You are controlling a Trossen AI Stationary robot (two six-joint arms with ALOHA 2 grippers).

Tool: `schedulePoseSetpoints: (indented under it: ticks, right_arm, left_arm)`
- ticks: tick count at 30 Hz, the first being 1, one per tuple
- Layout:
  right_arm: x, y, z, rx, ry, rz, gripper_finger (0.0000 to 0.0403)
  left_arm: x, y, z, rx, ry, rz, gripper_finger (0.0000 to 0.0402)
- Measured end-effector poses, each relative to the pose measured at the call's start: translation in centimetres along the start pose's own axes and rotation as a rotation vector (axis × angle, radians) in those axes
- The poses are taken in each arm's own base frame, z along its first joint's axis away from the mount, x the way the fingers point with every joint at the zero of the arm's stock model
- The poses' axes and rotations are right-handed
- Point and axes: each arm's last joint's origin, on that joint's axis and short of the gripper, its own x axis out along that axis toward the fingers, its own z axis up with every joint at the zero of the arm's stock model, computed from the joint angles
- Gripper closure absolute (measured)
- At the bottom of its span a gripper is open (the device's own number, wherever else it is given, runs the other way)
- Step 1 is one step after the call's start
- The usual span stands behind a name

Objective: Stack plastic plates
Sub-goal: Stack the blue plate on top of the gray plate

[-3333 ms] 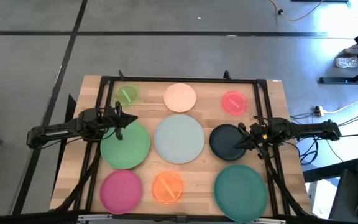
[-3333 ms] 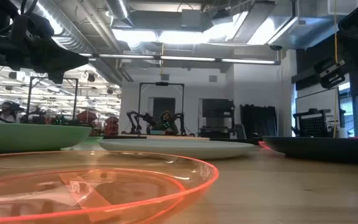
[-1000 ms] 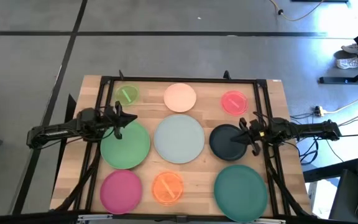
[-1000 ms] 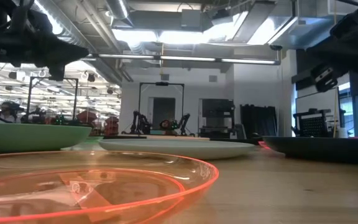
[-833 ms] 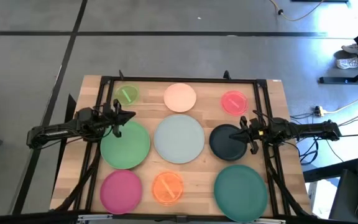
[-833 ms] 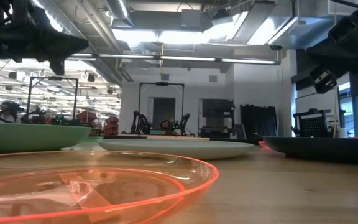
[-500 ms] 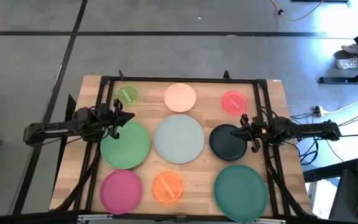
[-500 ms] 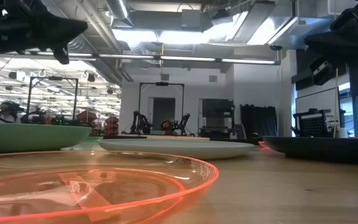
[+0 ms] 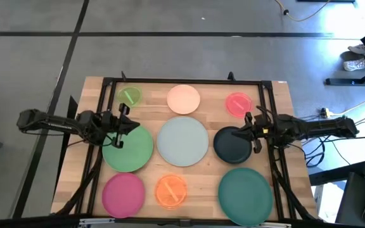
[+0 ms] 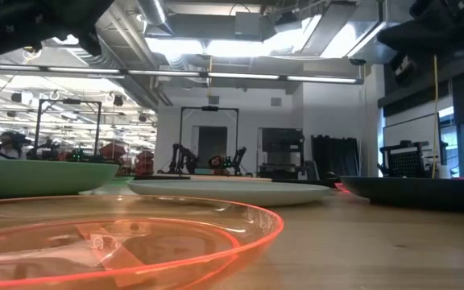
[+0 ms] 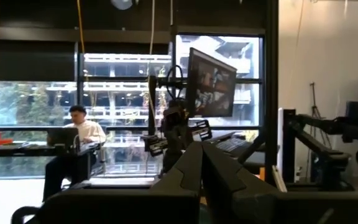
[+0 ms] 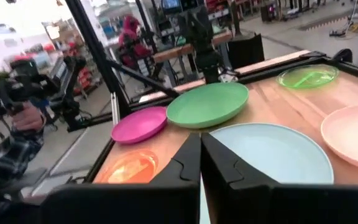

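Nine plates lie flat and apart on the wooden table. In the high view: lime green (image 9: pixel 130 96), peach (image 9: pixel 184 99), pink-red (image 9: pixel 238 104), green (image 9: pixel 127 148), pale blue-grey (image 9: pixel 182 142), black (image 9: pixel 230 145), magenta (image 9: pixel 123 194), translucent orange (image 9: pixel 170 191), teal (image 9: pixel 246 190). My left gripper (image 9: pixel 132 125) is shut and hovers over the green plate's far edge. My right gripper (image 9: pixel 242 133) is shut and hovers over the black plate's far right edge. Both wrist views show the fingers closed together (image 11: pixel 201 163) (image 12: pixel 201 149), holding nothing.
A black frame (image 9: pixel 182 81) runs round the table top. The low view shows the orange plate (image 10: pixel 119 234) nearest, with the green (image 10: pixel 39 176), pale blue-grey (image 10: pixel 228 191) and black (image 10: pixel 417 192) plates behind it. A person's checked sleeve (image 12: pixel 5 171) shows beyond the table's near side.
Both arms have risen: in the low view they climb toward the picture's top. The left gripper has tipped up until it looks level into the room, and the left arm's elbow has swung out to the left. Both grippers stay shut. No plate has moved.
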Motion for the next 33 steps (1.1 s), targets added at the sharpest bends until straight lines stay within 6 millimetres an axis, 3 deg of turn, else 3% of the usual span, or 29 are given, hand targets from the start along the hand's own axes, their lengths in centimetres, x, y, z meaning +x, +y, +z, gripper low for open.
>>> schedulePoseSetpoints:
  ticks: [6, 15, 24, 33]
  right_arm:
    - [2.2, 0.9, 2.3, 0.004, 0.167, -0.033, 0.0402]
    - [5.8, 5.4, 5.6, -0.102, 0.365, -0.024, 0.0402]
    - [8.9, 9.1, 3.9, -0.128, 0.603, 0.044, 0.0402]
    - [10.6, 9.4, -0.2, 0.064, 0.850, -0.078, 0.0383]
  left_arm:
    - [0.8, -0.5, 0.5, -0.048, 0.017, -0.035, 0.0400]
    - [0.9, -1.7, 0.6, -0.103, 0.023, -0.102, 0.0400]
    - [0.9, -2.0, 0.6, -0.114, 0.027, -0.079, 0.0400]
    - [0.9, -2.2, 0.6, -0.118, 0.028, -0.090, 0.0400]
